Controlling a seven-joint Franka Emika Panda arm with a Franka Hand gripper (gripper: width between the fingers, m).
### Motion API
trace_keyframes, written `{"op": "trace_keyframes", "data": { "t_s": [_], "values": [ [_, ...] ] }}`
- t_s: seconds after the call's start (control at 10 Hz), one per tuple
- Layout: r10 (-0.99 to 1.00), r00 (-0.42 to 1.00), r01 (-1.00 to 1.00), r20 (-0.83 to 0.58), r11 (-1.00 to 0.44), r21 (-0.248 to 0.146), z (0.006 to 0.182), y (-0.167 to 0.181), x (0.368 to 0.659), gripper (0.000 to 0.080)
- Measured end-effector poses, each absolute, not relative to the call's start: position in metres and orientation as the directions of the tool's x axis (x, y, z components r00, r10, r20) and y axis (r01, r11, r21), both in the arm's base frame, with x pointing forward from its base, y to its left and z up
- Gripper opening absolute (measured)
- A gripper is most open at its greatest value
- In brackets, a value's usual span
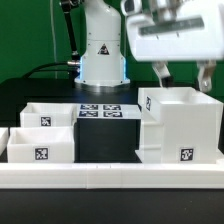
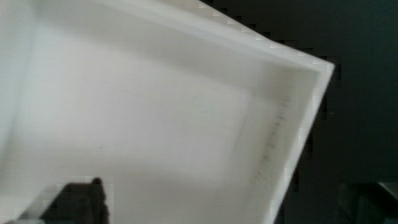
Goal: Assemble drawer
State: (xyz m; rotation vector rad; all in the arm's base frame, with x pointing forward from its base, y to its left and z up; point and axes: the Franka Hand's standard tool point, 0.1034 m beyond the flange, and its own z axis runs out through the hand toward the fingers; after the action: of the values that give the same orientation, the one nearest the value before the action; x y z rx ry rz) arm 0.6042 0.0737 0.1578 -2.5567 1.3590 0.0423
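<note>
The case (image 1: 180, 125) stands on the bench (image 1: 105, 140) at the exterior view's right, rear tray (image 1: 47, 116) and front tray (image 1: 40, 148) left (all wear square black-and-white tags); the pincer (image 1: 183, 80) hangs open above the case.

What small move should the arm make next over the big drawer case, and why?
Probably move the gripper a little to the left, away from above the drawer case, keeping it open. The fingers are spread open just above the case's top edge. In the wrist view that edge seems to run between them, and nothing is gripped yet, so the arm likely still has a tray to fetch.
</note>
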Motion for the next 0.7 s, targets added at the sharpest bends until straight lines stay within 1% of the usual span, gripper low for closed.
{"op": "trace_keyframes", "data": {
  "t_s": [0.2,0.3,0.4,0.5,0.6,0.7],
  "values": [
    [-0.731,0.675,-0.732,-0.097,-0.647,-0.215,0.167,0.063,0.599,0.0649],
    [-0.678,0.731,-0.676,-0.069,-0.708,-0.203,0.165,0.059,0.593,0.0649],
    [-0.649,0.759,-0.645,-0.050,-0.740,-0.193,0.158,0.054,0.587,0.0649],
    [-0.654,0.756,-0.648,-0.038,-0.737,-0.193,0.146,0.046,0.583,0.0649],
    [-0.679,0.734,-0.667,-0.012,-0.716,-0.207,0.132,0.036,0.580,0.0649],
    [-0.674,0.739,-0.664,-0.026,-0.720,-0.199,0.132,0.039,0.577,0.0649]
  ]
}}
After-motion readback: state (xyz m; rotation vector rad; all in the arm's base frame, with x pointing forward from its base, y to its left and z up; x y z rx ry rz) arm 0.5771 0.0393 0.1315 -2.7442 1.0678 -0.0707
